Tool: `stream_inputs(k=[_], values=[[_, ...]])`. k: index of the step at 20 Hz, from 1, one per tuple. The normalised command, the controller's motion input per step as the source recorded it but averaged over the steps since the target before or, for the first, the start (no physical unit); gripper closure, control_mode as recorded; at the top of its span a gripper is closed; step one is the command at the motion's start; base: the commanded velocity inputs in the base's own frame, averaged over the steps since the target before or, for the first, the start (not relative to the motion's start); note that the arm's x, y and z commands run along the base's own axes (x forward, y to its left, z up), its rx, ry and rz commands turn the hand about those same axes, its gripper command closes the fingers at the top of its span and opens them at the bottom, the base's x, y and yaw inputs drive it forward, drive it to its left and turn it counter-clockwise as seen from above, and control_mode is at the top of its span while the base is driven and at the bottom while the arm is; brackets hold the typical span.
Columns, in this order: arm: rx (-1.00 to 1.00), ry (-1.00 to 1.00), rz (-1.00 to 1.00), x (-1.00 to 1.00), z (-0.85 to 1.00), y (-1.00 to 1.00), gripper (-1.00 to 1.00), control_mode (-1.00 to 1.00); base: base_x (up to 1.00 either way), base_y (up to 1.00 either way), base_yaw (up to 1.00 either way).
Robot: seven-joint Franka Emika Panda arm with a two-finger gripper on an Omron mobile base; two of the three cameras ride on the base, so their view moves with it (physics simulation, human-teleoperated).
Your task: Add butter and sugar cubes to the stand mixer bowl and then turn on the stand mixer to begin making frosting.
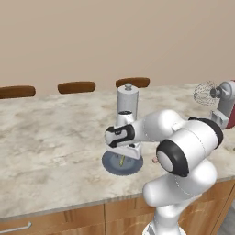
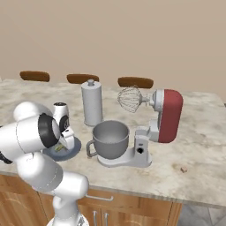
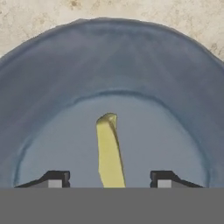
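The claw (image 3: 105,179) is poised low over the blue-grey plate (image 3: 52,87), with its two dark tips standing apart on either side of the butter (image 3: 108,151). In the hand view clear gaps are seen between each tip and the stick, so nothing is grasped yet and the claw is judged released, with the jaws straddling the butter rather than pressing it. The butter lies flat in the middle of the plate, running lengthwise between the tips.

Several things could go wrong from here. The stick is thin and may be soft: if the jaws are closed while riding too high, it could be clipped only at its top edge and dropped on lifting. If the claw is lowered too far, the tips may be pressed against the plate, and the plate could be pushed along the desk (image 1: 50,151).

Just beyond the plate stands the tall grey canister (image 2: 92,105), which could be struck by the arm when the butter is lifted away. To the right, the stand mixer bowl (image 2: 110,139) sits on the base of the stand mixer (image 2: 165,115), whose whisk (image 2: 129,99) hangs above the bowl; a carried stick could be knocked off against it. The sugar cube (image 2: 184,169) lies on the desk, far right of the mixer, near the front edge, where it could be nudged off.
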Motion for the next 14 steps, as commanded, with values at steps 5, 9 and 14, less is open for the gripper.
stream_inputs(k=[5, 9, 14], values=[[0.00, -0.02, -0.01, -0.11, -0.06, 0.00, 1.00, -1.00, 0.00, 0.00, 0.00], [0.00, -0.08, -0.07, -0.19, -0.04, 0.00, 1.00, -1.00, 0.00, 0.00, 0.00], [0.00, -0.13, -0.14, -0.51, 0.08, -0.02, 1.00, -1.00, 0.00, 0.00, 0.00]])
